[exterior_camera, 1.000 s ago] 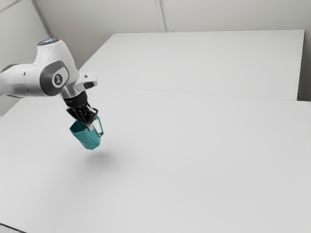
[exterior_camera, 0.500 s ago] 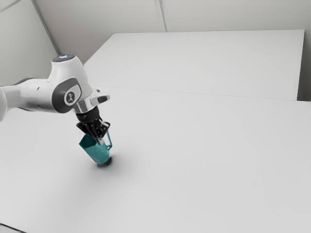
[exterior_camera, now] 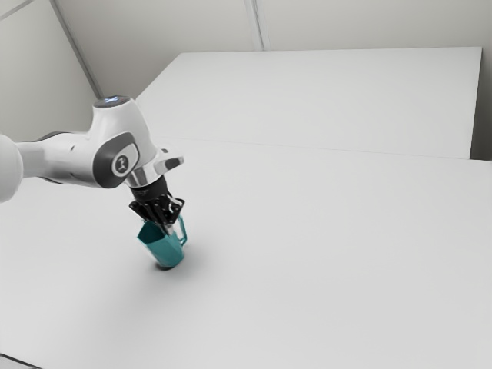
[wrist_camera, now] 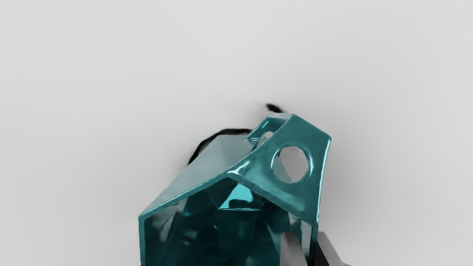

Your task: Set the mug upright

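In the exterior view my gripper points down at the rim of the teal mug, which leans with its open mouth tipped toward the exterior view's left. Its handle is on the exterior view's right, and its lower end is at the tabletop with a dark shadow beside it. The wrist view looks into the mouth of the mug. One fingertip is inside the mug and the other outside, pinching the wall beside the handle, so the gripper is shut on it.
The white tabletop spreads around the mug. Behind it stands another pale surface, and a dark line crosses the exterior view's lower left corner.
My hand has come down and toward the exterior view's right with the mug held, slowing in the last half second. The mug's base has gone from above the table to its surface, still tilted.
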You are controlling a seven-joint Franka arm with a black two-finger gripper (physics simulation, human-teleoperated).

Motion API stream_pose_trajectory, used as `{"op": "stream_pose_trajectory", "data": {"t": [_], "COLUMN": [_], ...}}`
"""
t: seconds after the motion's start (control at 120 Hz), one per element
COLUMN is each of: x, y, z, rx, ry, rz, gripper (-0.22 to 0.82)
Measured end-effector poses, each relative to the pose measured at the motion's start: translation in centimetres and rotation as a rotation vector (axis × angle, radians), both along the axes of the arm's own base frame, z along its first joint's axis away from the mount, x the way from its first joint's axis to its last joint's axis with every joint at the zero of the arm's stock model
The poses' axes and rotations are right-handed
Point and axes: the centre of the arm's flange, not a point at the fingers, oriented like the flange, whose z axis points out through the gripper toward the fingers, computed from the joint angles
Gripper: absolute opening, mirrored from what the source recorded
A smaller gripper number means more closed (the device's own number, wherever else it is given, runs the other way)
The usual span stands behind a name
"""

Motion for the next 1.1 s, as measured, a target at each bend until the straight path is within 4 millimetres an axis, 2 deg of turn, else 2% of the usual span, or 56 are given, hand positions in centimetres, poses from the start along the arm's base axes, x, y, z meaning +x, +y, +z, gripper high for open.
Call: {"op": "stream_pose_trajectory", "data": {"t": [0.192, 0.342, 0.475, 0.617, 0.8, 1.017, 1.1], "x": [0.2, 1.7, 3.3, 4.8, 6.7, 6.8, 6.4], "y": [-0.7, -2.5, -3.6, -4.1, -3.5, -2.6, -2.3], "z": [0.9, 4.3, 8.6, 12.9, 17.7, 24.2, 26.0], "rx": [-0.006, -0.009, -0.009, -0.005, 0.005, 0.009, 0.009], "ry": [-0.023, -0.086, -0.120, -0.122, -0.117, -0.133, -0.131], "rz": [0.012, -0.012, -0.026, -0.031, -0.032, -0.048, -0.053], "gripper": [0.13, 0.33, 0.45, 0.51, 0.55, 0.57, 0.57]}}
